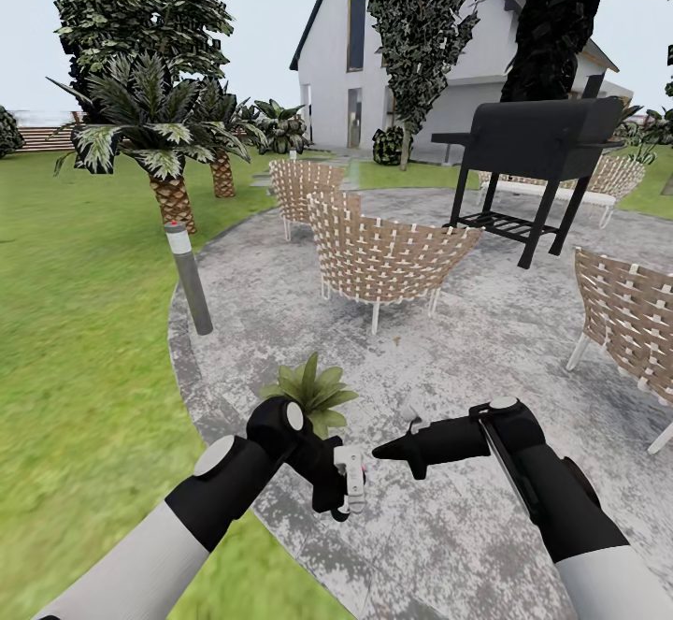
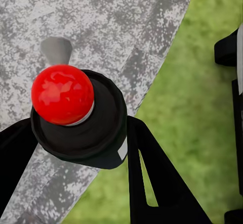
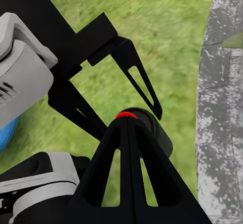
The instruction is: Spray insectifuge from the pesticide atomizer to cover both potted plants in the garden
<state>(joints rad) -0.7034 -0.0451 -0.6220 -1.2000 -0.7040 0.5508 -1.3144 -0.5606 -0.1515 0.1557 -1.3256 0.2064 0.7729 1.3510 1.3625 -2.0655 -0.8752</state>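
Low in the head view, left of centre, the left gripper [image 1: 344, 497] is clamped on the pesticide atomizer [image 1: 350, 480], which hangs over the edge of the grey paved patio [image 1: 449, 526] where it meets the lawn [image 1: 75, 339]. In the left wrist view the bottle [image 2: 96, 133] fills the centre, its red cap [image 2: 62, 94] facing the camera and a dark finger [image 2: 152, 173] pressed against each side, with a small white label at the rim. The right gripper [image 1: 383, 452] points toward the bottle from lower centre-right; its jaws look narrow, though whether they are fully closed cannot be told. One potted plant [image 1: 311, 394] sits on the paving just above the left gripper, behind its wrist. Wicker chairs [image 1: 383, 260] and a black grill [image 1: 537, 148] stand in the upper half, a palm [image 1: 154, 143] at upper left
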